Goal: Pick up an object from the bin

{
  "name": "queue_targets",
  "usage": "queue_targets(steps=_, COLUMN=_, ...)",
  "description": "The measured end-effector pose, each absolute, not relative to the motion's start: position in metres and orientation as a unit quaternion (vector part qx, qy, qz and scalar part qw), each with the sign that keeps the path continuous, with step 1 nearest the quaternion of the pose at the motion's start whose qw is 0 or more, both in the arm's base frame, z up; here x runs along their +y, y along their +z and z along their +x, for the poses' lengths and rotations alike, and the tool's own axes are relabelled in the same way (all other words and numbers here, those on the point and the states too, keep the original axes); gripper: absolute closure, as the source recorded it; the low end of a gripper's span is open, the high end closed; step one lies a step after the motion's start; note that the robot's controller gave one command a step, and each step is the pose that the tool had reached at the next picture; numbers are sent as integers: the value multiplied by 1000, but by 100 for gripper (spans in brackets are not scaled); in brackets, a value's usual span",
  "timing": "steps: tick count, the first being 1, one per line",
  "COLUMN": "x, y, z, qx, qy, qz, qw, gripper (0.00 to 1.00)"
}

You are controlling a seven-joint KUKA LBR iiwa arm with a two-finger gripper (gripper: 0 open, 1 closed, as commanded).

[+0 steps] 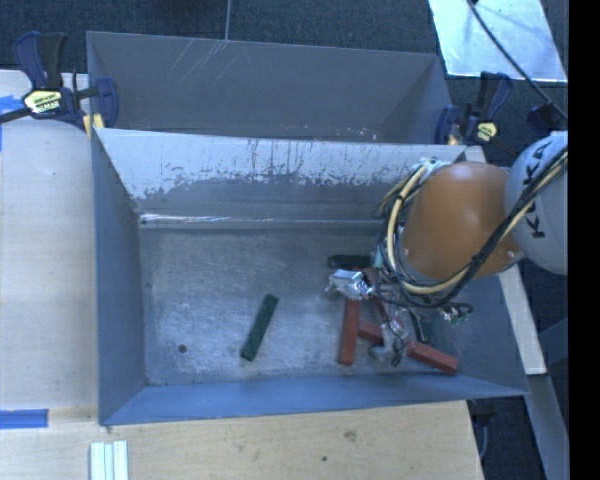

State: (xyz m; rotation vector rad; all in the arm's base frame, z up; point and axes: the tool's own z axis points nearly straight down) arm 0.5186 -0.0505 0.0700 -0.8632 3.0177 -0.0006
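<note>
My gripper (382, 313) hangs low in the bin's front right corner, under the arm's orange cover, directly above a small cluster of red-brown bars. One red-brown bar (349, 334) lies nearly upright in the view just left of the gripper. A second red-brown bar (433, 358) lies slanted at the gripper's front right, close to the bin's front wall. A short red-brown piece (371, 337) sits between them under the gripper. Whether anything is held is hidden by cables and the gripper's body.
A dark green stick (260, 327) lies slanted on the bin floor near the front middle, well left of the gripper. A small black thing (346, 261) lies behind the gripper toward the back wall. Bare floor spreads over the left half.
</note>
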Motion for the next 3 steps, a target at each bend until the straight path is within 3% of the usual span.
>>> queue_targets(steps=1, x=-50, y=71, z=520, qx=962, qy=0, qz=-273, qw=3, gripper=100)
queue_targets(steps=2, x=-25, y=82, z=579, qx=935, qy=0, qz=-355, qw=4, gripper=100)
queue_targets(steps=3, x=-20, y=216, z=596, qx=925, qy=-2, qz=-379, qw=6, gripper=100)
